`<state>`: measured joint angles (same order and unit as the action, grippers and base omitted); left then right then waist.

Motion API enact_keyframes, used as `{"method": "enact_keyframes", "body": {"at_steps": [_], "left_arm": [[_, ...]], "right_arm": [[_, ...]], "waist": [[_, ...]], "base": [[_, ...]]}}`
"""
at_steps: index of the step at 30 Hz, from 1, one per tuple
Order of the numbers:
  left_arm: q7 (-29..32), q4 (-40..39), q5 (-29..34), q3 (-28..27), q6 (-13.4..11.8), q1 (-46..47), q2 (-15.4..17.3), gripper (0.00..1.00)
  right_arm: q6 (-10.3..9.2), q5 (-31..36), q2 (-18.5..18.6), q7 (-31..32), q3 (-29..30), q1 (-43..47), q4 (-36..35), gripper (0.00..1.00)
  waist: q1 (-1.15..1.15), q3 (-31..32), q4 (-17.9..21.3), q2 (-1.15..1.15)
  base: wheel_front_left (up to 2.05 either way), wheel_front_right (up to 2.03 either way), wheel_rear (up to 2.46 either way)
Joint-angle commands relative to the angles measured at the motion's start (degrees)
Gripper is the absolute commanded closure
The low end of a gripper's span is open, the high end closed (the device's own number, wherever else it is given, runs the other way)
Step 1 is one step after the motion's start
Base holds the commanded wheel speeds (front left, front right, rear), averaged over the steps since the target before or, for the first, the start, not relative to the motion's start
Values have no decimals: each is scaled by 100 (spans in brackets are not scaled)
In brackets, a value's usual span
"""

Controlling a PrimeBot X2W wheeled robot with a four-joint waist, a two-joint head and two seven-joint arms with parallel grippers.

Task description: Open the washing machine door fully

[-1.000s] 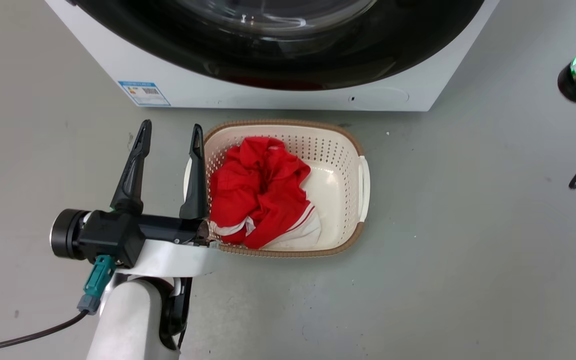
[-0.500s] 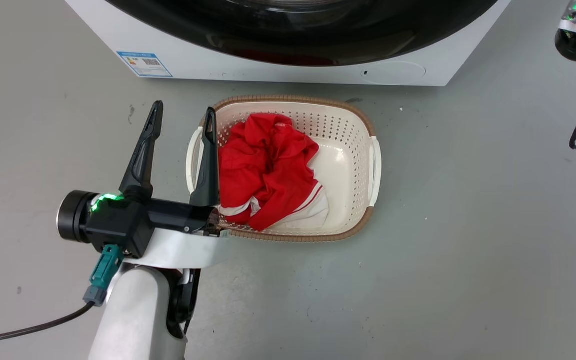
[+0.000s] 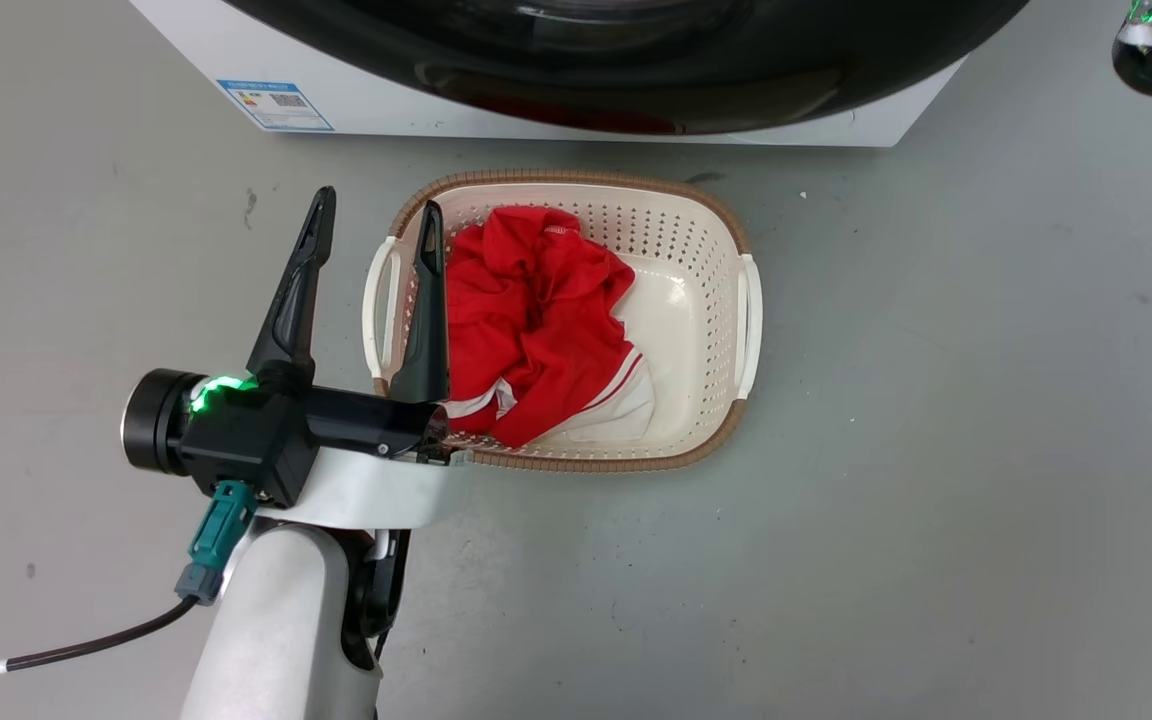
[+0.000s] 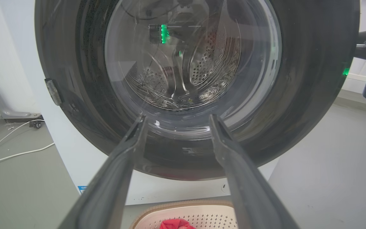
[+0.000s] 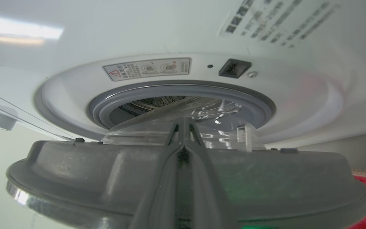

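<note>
Door [image 3: 636, 95] ajar: black disc stands off the front of the washing machine [image 3: 236, 45], its grey inner side toward the right wrist camera and the drum mouth [image 5: 148, 105] behind it. Right gripper [image 5: 183, 127]: fingers together, lying against that inner side. Left gripper [image 3: 376, 210]: fingers apart, empty, over the left rim of the basket [image 3: 706, 250] on the floor. Basket contents: one crumpled red garment [image 3: 536, 320] with white trim.

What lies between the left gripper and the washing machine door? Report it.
Nothing. In the left wrist view the left gripper, fingers apart, faces the washing machine door across open air; the head view shows the basket's left rim beneath.
</note>
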<state>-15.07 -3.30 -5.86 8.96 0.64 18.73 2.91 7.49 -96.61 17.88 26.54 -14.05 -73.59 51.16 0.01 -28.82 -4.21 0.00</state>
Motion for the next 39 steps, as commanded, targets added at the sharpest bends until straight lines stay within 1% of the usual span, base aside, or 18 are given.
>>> {"method": "enact_keyframes", "body": {"at_steps": [1, 9, 17, 26, 28, 34, 39], "left_arm": [[-15, 22, -17, -3, -8, 56, -4, 0], [-15, 73, 27, -83, 25, -52, -4, 0], [-15, 206, 62, -135, 79, -245, -5, 0], [-15, 321, 13, -208, 129, -515, -4, 0], [-15, 326, 10, -211, 130, -548, -5, 0], [-15, 394, -68, -170, 159, -711, -4, 0], [-15, 447, -141, -88, 155, -840, -5, 0]], "right_arm": [[0, -77, -123, 169, -52, 156, -102, 100], [0, -288, -105, 799, -35, 661, -539, 100], [0, -444, -196, 1342, -103, 1465, -1103, 100], [0, -381, -481, 1510, -303, 2446, -1663, 100], [0, -358, -514, 1501, -330, 2539, -1727, 100], [0, -352, -680, 1564, -451, 3057, -2110, 100], [0, -202, -769, 1563, -655, 3466, -2503, 100]], "waist": [[-1, 37, 18, 0], [-1, 298, 154, 0], [-1, 740, 259, 0], [-1, 1257, 316, 0], [-1, 1300, 316, 0], [-1, 1528, 261, 0], [-1, 1679, 203, 0]], "base": [[0, 0, 0], [0, 0, 0], [0, 0, 0], [0, 0, 0], [0, 0, 0], [0, 0, 0], [0, 0, 0]]}}
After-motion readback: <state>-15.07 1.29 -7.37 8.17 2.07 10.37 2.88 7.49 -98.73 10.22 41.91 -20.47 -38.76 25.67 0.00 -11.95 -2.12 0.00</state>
